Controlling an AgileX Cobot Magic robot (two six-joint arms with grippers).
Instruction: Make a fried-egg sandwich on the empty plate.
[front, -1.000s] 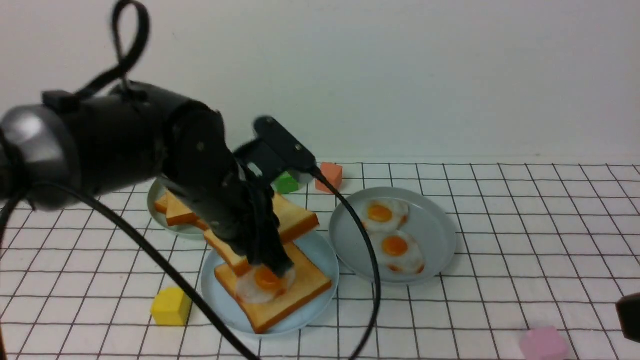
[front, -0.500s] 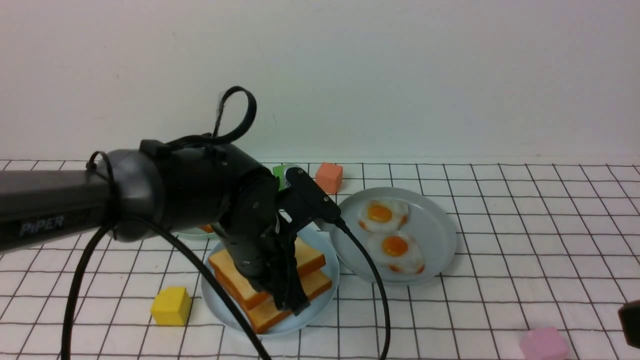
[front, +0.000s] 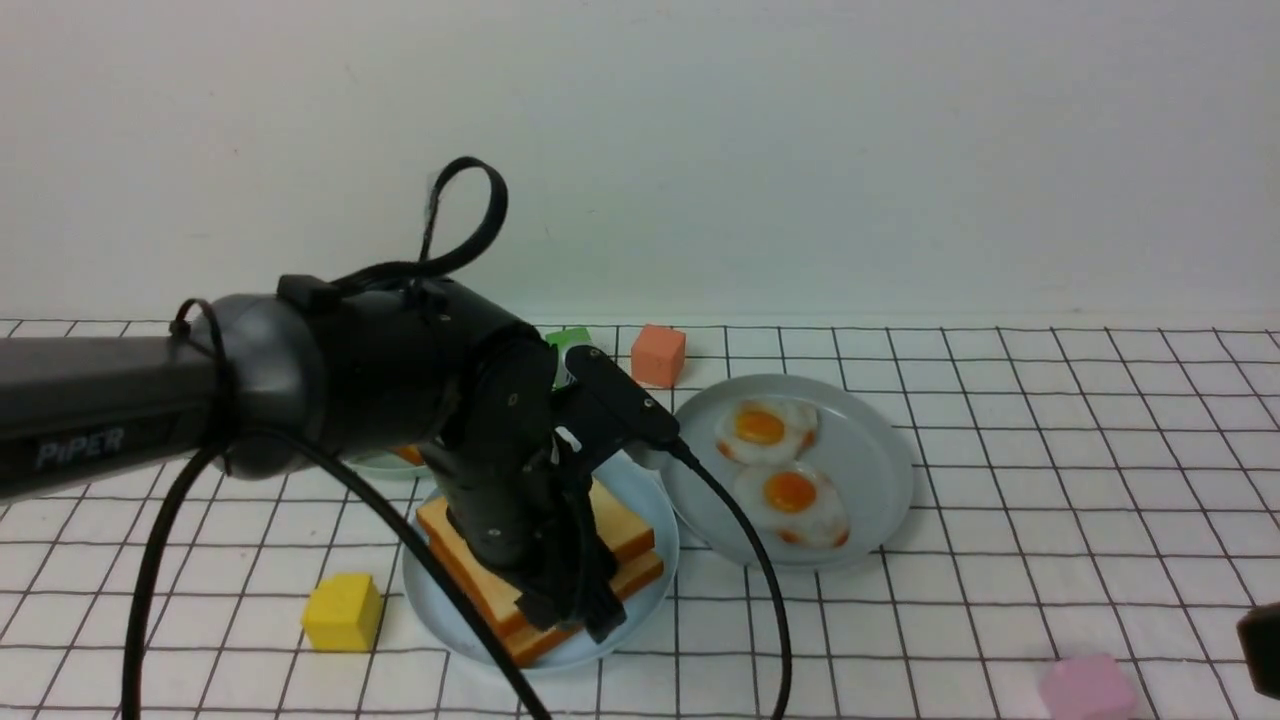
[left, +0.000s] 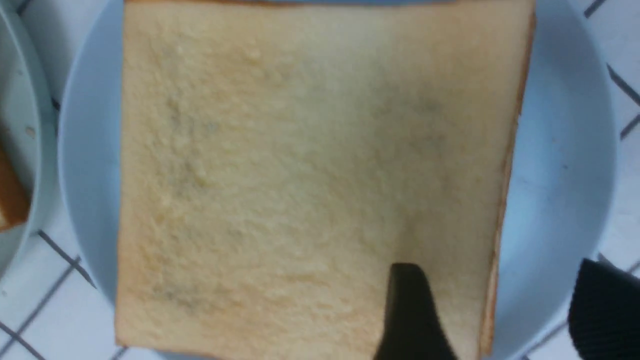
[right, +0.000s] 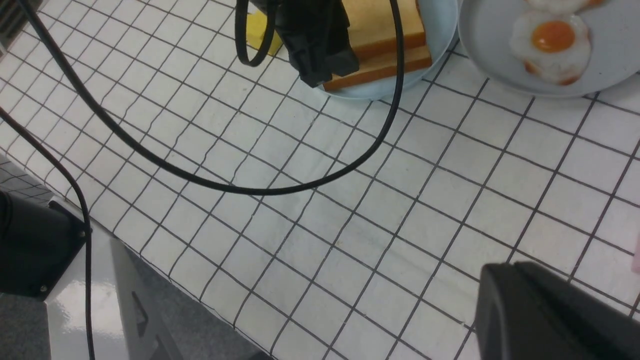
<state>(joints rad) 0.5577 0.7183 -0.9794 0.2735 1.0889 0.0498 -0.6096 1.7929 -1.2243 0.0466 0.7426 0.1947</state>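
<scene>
The sky-blue plate (front: 440, 612) holds two golden toast slices stacked flat, the top toast (front: 625, 525) on the bottom toast (front: 640, 572). The fried egg between them is hidden. My left gripper (front: 570, 615) is at the stack's near edge, open. In the left wrist view the top toast (left: 300, 175) fills the frame on the plate (left: 560, 150). One finger (left: 410, 310) lies over the toast, the other stands clear beyond its crust. My right gripper (right: 505, 280) is shut and empty, high above the table's right front (front: 1262, 640).
A grey plate (front: 870, 450) with two fried eggs (front: 765, 428) is right of the blue plate. A pale green plate (front: 375, 465) with toast sits behind my left arm. Yellow (front: 342, 612), green (front: 570, 345), orange (front: 658, 355) and pink (front: 1088, 688) blocks lie around. The arm's cable (front: 740, 560) loops across.
A second ago my left gripper held the top toast tilted above the egg on the bottom toast. It lowered the toast onto the egg, and its jaws have now spread apart.
</scene>
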